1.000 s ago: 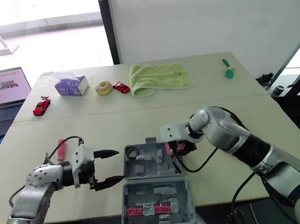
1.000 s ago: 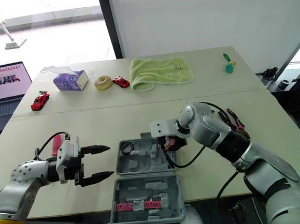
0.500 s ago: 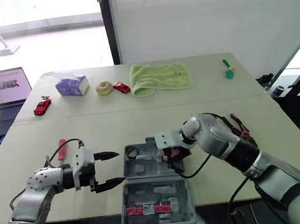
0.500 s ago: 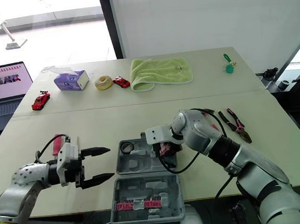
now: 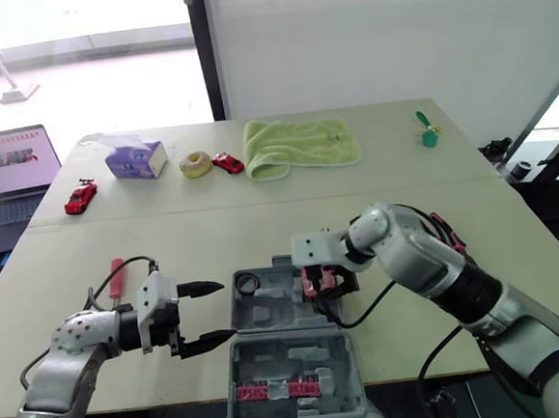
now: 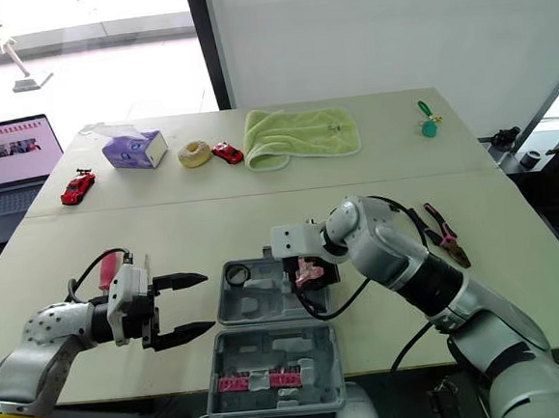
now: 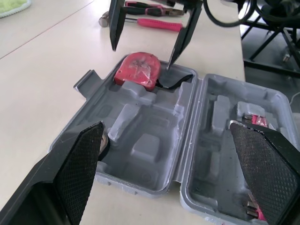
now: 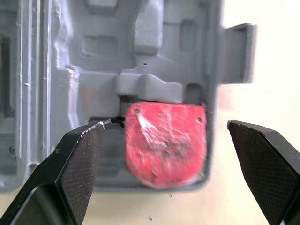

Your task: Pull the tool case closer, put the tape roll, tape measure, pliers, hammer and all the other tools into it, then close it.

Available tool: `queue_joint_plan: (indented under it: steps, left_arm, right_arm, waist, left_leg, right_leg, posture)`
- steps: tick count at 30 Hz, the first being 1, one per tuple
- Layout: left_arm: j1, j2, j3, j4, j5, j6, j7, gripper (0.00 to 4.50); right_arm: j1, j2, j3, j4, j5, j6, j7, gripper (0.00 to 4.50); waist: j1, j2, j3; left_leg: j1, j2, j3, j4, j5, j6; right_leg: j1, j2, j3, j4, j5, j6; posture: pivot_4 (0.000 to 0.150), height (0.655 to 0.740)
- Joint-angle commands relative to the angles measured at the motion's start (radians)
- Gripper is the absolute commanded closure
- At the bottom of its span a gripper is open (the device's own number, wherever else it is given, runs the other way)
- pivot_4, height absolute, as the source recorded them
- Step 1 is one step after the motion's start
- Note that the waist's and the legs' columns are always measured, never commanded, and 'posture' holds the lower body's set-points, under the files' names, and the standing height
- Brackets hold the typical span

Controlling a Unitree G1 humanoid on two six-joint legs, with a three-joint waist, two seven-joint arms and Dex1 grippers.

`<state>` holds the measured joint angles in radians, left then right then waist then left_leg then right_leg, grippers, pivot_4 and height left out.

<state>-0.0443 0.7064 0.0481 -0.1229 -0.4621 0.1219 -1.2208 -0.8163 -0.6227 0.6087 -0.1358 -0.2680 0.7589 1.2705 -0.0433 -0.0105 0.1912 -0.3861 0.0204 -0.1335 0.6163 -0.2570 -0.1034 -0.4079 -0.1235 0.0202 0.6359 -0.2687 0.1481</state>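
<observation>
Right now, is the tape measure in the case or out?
In: the red tape measure sits in a corner pocket of the open tool case.

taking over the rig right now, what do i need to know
Left gripper: open, empty, beside the tool case.
Right gripper: open, over the tape measure, not touching it.
Done: the case sits open near the front edge of the table; the tape roll and tape measure lie in it.
Left: the pliers and hammer lie on the table right of the case, a pink-handled tool lies left of it. Load them, then close the case.
</observation>
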Motion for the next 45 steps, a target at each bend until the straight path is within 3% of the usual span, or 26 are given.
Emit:
queue_joint_plan:
  steps: [1,3,6,14,19,27,32,36,45]
  left_arm:
    - [-0.01,-0.003,-0.001,-0.02,-0.003,-0.006,0.002,0.0]
    - [-0.01,-0.005,-0.001,-0.021,-0.002,-0.007,0.005,0.0]
    - [-0.01,-0.008,-0.001,-0.022,0.001,-0.008,0.011,0.0]
    - [0.001,-0.016,0.004,-0.033,0.001,-0.008,0.037,0.0]
    - [0.001,-0.023,-0.002,-0.038,0.004,-0.006,0.053,0.0]
    - [-0.009,-0.02,-0.003,-0.034,0.004,-0.004,0.058,0.0]
    - [-0.012,-0.017,-0.002,-0.037,0.005,-0.001,0.062,0.0]
    - [-0.01,-0.012,0.001,-0.038,0.005,0.001,0.063,0.0]
    - [-0.01,-0.008,0.003,-0.048,-0.001,0.015,0.067,0.0]
  right_arm:
    - [0.042,-0.012,-0.096,-0.064,0.063,0.055,-0.023,0.27]
    - [0.081,-0.022,-0.132,-0.076,0.086,0.045,-0.048,0.88]
    - [0.161,-0.014,-0.201,-0.103,0.124,0.027,-0.111,2.21]
    - [0.382,0.05,-0.377,-0.152,0.226,-0.106,-0.3,2.21]
    - [0.453,0.124,-0.428,-0.089,0.25,-0.186,-0.431,2.21]
    - [0.522,0.171,-0.447,-0.002,0.286,-0.307,-0.503,2.21]
    - [0.564,0.159,-0.399,0.092,0.273,-0.183,-0.516,2.21]
    - [0.595,0.154,-0.362,0.108,0.272,-0.156,-0.513,2.21]
    - [0.557,0.205,-0.333,0.187,0.301,0.076,-0.552,2.21]
  waist:
    - [0.0,0.0,0.0]
    - [0.0,0.0,0.0]
    - [0.0,0.0,0.0]
    - [0.0,0.0,0.0]
    - [-0.001,0.0,0.0]
    - [-0.002,0.0,0.0]
    - [0.0,-0.001,-0.001]
    - [0.004,-0.001,-0.005]
    - [0.003,-0.008,-0.032]
  left_leg:
    - [0.0,0.0,0.0,0.0,0.0,0.0]
    - [0.0,0.0,0.0,0.0,0.0,0.0]
    - [0.0,0.0,0.0,0.0,0.0,0.0]
    - [0.0,0.0,0.0,0.0,0.0,0.0]
    - [0.001,0.0,0.0,0.0,0.0,0.0]
    - [0.001,0.0,0.0,0.0,0.0,0.0]
    - [0.001,0.0,0.0,0.0,0.0,0.0]
    - [0.014,0.0,0.0,-0.002,0.0,0.001]
    - [0.017,0.0,0.0,-0.003,-0.002,0.003]
  right_leg:
    - [0.0,0.0,0.0,0.0,0.0,0.0]
    - [0.0,0.0,0.0,0.0,0.0,0.0]
    - [0.0,0.0,0.0,0.0,0.0,0.0]
    - [0.0,0.0,0.0,0.0,0.0,0.0]
    - [0.0,0.0,0.0,0.0,0.0,0.0]
    - [0.001,0.0,0.0,0.0,0.0,0.0]
    - [0.001,0.0,0.0,0.0,0.0,0.0]
    - [0.014,0.0,0.0,-0.003,0.0,-0.001]
    - [0.019,0.0,0.0,-0.004,0.0,-0.001]
  posture:
    - [0.15,0.74]
    - [0.15,0.74]
    - [0.15,0.74]
    - [0.15,0.74]
    - [0.15,0.74]
    - [0.15,0.74]
    - [0.15,0.74]
    - [0.15,0.74]
    - [0.15,0.74]
